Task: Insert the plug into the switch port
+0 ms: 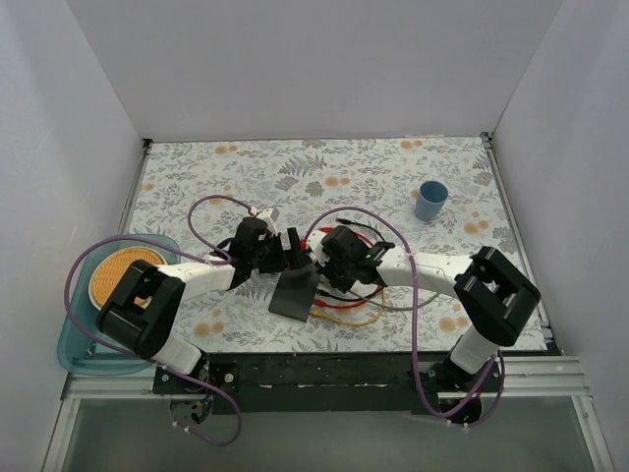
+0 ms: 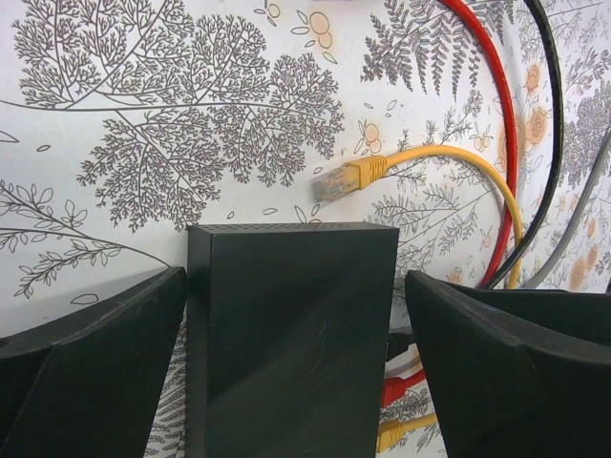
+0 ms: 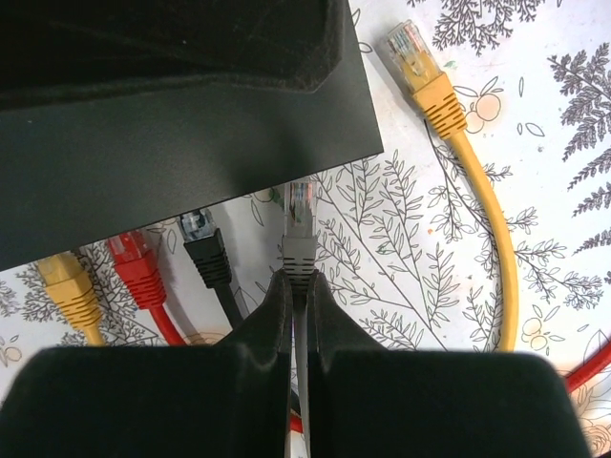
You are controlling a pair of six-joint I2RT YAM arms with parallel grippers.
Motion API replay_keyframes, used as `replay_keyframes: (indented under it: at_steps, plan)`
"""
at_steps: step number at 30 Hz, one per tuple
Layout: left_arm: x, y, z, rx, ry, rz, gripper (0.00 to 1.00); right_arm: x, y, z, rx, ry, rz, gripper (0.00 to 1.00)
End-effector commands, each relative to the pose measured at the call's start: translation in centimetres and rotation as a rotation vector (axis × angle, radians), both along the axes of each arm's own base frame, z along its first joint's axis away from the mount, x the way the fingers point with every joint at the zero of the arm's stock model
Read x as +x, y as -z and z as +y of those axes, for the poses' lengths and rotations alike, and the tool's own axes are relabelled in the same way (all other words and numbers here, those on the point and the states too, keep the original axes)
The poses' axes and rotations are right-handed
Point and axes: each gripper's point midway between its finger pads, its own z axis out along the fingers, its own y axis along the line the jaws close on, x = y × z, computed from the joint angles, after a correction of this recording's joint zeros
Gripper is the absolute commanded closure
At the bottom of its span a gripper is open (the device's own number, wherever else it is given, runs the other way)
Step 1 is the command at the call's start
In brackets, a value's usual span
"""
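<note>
The right tool (image 3: 298, 286), pinched shut on the grey plug (image 3: 299, 224) whose tip sits right at the edge of the switch box (image 3: 191, 153), should square it to the hidden port and push straight, while the wide-open left tool (image 2: 294, 277) straddling that box braces it.

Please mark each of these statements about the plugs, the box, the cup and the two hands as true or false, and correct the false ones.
1. The right hand is shut on the grey plug. True.
2. The left hand is shut on the black box. False: it is open, with one finger on each side of the box.
3. A yellow plug lies free on the cloth, apart from the box. True.
4. The blue cup stands on top of the black box. False: it stands upright on the cloth, far from the box.
</note>
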Motion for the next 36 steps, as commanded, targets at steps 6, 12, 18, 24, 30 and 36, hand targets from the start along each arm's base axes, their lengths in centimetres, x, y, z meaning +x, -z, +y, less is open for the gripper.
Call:
replay_keyframes:
  at_steps: [6, 12, 18, 24, 30, 36]
  plan:
    - [0.2, -0.4, -0.5, -0.02, 0.023, -0.023, 0.02, 0.8, 0.4, 0.7, 0.01, 0.017, -0.038, 0.99]
    - [0.2, -0.2, -0.7, -0.025, 0.034, -0.019, 0.02, 1.1, -0.3, 1.5, 0.039, 0.016, -0.042, 0.99]
    - [0.1, 0.0, -0.8, -0.026, 0.045, -0.018, 0.02, 0.7, -0.1, 2.2, 0.054, -0.015, -0.033, 0.99]
    - [0.2, 0.0, -1.0, -0.024, 0.07, -0.036, 0.02, -0.2, -0.7, 2.8, 0.093, -0.066, -0.07, 0.99]
    - [0.2, -0.8, -1.6, -0.047, 0.111, -0.068, 0.02, -0.3, -1.4, 3.3, 0.105, -0.091, -0.101, 0.99]
    - [0.6, -0.6, -1.5, -0.024, 0.115, -0.08, 0.02, -0.2, -1.2, 2.9, 0.081, -0.073, -0.111, 0.99]
